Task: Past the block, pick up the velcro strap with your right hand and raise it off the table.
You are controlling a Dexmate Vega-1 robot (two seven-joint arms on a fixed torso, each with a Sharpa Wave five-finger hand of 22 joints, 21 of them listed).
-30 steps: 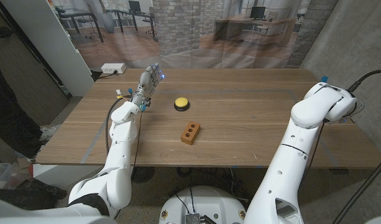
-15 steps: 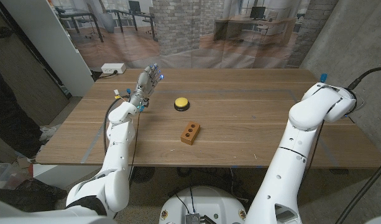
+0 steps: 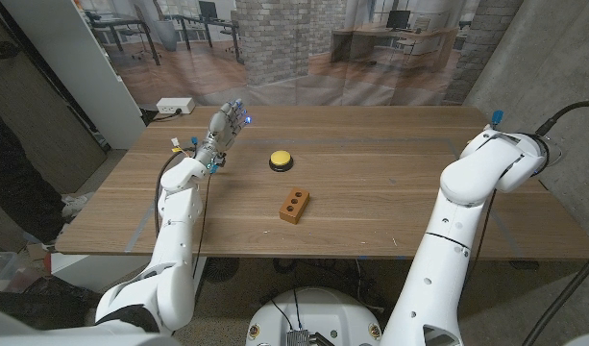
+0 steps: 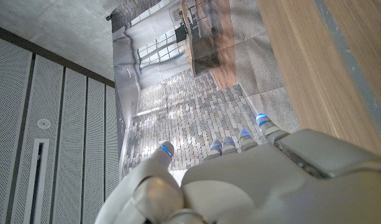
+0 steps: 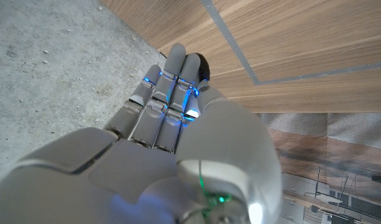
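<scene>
Head view: the brown rectangular block [image 3: 294, 205] with three holes lies mid-frame on the smooth wooden table [image 3: 390, 192], a domed yellow button [image 3: 281, 160] above it; I can't see any velcro strap.

Left wrist view: the left hand [image 4: 252, 180] holds nothing, fingers extended.

Right wrist view: the right hand [image 5: 171, 93] is empty, fingers curled together beside the table edge. Reaching blind risks knocking the block.

Yellow button [image 3: 281, 159] on black base; orange-brown block [image 3: 294, 205]; light wood-grain table [image 3: 371, 183]; white arms.
</scene>
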